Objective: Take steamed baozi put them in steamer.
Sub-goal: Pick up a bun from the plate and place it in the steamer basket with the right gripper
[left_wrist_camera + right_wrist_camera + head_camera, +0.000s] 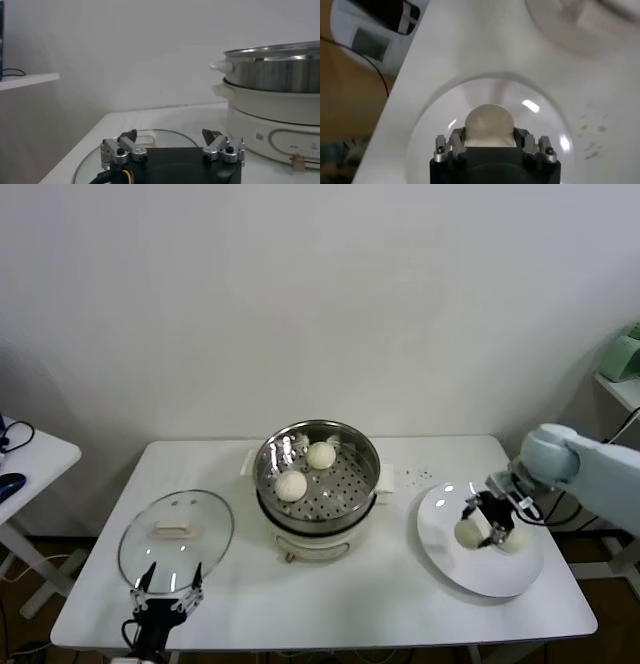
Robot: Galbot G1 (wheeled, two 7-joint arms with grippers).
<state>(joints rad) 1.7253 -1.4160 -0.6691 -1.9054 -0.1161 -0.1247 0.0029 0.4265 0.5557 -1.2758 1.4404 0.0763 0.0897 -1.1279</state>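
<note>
Right gripper [487,529] pinches a baozi [469,533] over the plate [450,564]; another baozi [513,538] beside it. Two baozi [291,485] in steamer [372,452]. Left gripper [168,587] spread, parked above lid [176,529].

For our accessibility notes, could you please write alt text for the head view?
The right gripper is shut on a bun over a white plate, with another bun beside it. Two buns sit in the open steamer at the table's middle; the left gripper waits, open, by the glass lid.
</note>
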